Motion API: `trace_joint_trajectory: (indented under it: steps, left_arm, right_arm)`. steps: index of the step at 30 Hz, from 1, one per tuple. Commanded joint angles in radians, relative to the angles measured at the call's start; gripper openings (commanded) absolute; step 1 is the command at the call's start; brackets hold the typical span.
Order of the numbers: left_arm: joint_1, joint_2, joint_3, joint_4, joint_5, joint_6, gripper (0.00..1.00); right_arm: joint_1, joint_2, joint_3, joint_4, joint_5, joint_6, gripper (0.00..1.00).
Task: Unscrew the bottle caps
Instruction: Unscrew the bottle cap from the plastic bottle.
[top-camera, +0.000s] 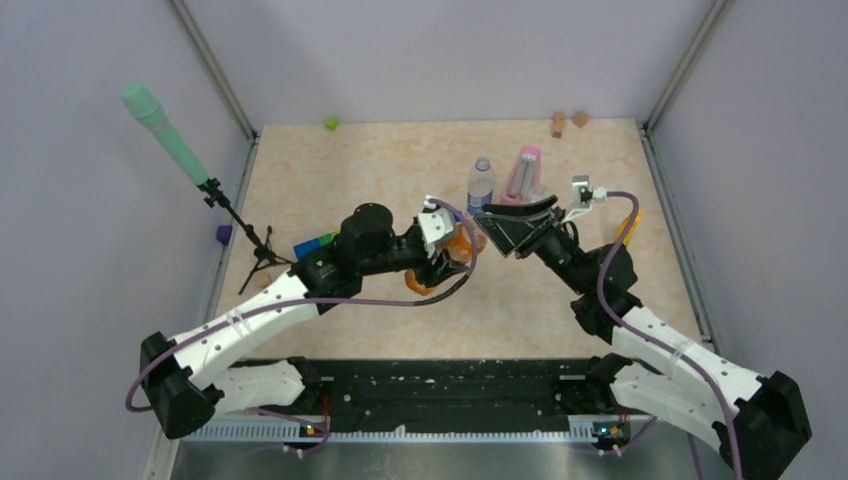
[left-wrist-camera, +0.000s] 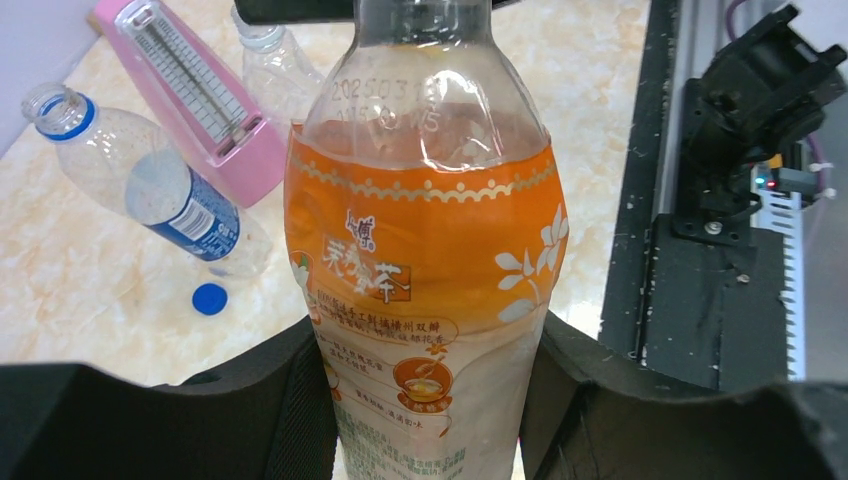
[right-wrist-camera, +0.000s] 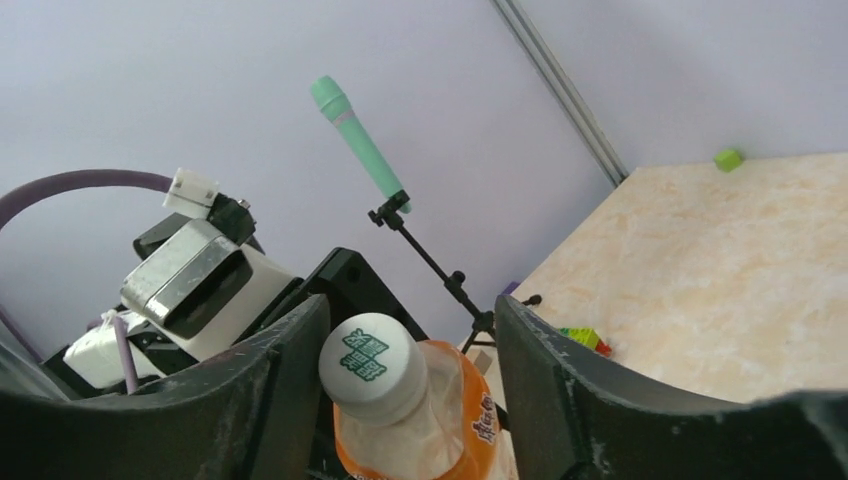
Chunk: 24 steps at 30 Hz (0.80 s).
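My left gripper (left-wrist-camera: 430, 385) is shut on the lower body of the orange-tinted bottle (left-wrist-camera: 425, 230), holding it off the table (top-camera: 330, 180). Its white cap (right-wrist-camera: 372, 365), printed with green characters, sits between the open jaws of my right gripper (right-wrist-camera: 410, 335). The left finger is close against the cap and a gap shows on the right side. From above, both grippers meet at the orange bottle (top-camera: 462, 246) mid-table. The blue-label bottle (left-wrist-camera: 160, 190) has an open mouth, and a dark blue cap (left-wrist-camera: 209, 298) lies on the table beside it. A plain clear bottle (left-wrist-camera: 278, 68) is behind.
A pink metronome (top-camera: 524, 175) stands by the blue-label bottle (top-camera: 481, 183). A green microphone on a tripod (top-camera: 165, 135) stands off the left edge. Coloured bricks (top-camera: 315, 245), a green cube (top-camera: 330, 123), wooden blocks (top-camera: 570, 121) and a slim yellow object (top-camera: 628, 228) lie around.
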<state>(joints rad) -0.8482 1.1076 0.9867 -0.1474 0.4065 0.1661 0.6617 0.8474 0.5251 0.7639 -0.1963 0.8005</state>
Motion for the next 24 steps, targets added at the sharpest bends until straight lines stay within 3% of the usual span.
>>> trace_joint_trajectory:
  steps: [1, 4, 7, 13, 20, 24]
  left_arm:
    - [-0.024, 0.023, 0.019, 0.019, -0.136, 0.018, 0.00]
    - [-0.029, 0.029, 0.023, 0.016, -0.138, 0.022, 0.00]
    - [-0.032, 0.033, 0.025, 0.015, -0.140, 0.026, 0.00]
    - [-0.035, 0.040, 0.027, 0.008, -0.128, 0.022, 0.00]
    - [-0.027, 0.044, 0.032, -0.007, -0.006, 0.020, 0.00]
    - [0.074, 0.038, 0.028, 0.012, 0.298, -0.024, 0.00]
  right_arm:
    - [0.043, 0.021, 0.033, 0.007, 0.088, -0.035, 0.56]
    - [0.048, 0.019, 0.011, 0.033, 0.123, -0.037, 0.40]
    - [0.049, 0.019, 0.001, 0.049, 0.129, -0.040, 0.35]
    - [0.049, 0.036, -0.003, 0.069, 0.099, -0.031, 0.02]
    - [0.048, 0.054, 0.026, 0.089, -0.051, -0.094, 0.00]
    - [-0.018, 0.080, 0.074, 0.089, -0.244, -0.088, 0.00]
